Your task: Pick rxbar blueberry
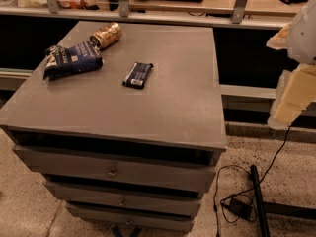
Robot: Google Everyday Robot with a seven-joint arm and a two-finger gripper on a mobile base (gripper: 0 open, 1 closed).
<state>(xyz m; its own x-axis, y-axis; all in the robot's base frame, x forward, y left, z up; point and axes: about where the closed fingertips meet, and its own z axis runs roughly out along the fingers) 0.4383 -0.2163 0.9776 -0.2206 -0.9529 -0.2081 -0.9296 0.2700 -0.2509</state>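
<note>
**Reader:** What fills the scene?

**Describer:** A grey cabinet [163, 107], seen from above and in front. Its flat top takes up most of the view. Below the top are three stacked drawers, each with a small knob at the middle of its front. The cabinet stands on a pale speckled floor.

**Reader:** Where is the rxbar blueberry?

**Describer:** The rxbar blueberry [138, 75] lies flat on the cabinet top, near the middle. It is a small rectangular bar in a dark wrapper with pale lettering, turned at a slight diagonal. Nothing touches it.

**Reader:** What else is on top?

**Describer:** Two things, both toward the back left corner. A puffy dark-blue snack bag [71, 60] lies to the left of the bar, apart from it. A gold can [105, 35] lies on its side just behind the bag, at the bag's upper right corner. I cannot tell whether the can and the bag touch.

**Reader:** And the gripper?

**Describer:** The gripper [292, 100] is at the far right edge of the view, a cream and white blocky shape partly cut off by the frame. It hangs beyond the cabinet's right side, well apart from the bar. It is released.

**Reader:** Anything on the floor?

**Describer:** A small black adapter [239, 207] with a thin cable lies to the right of the cabinet, just beside a black bar [258, 201].
</note>
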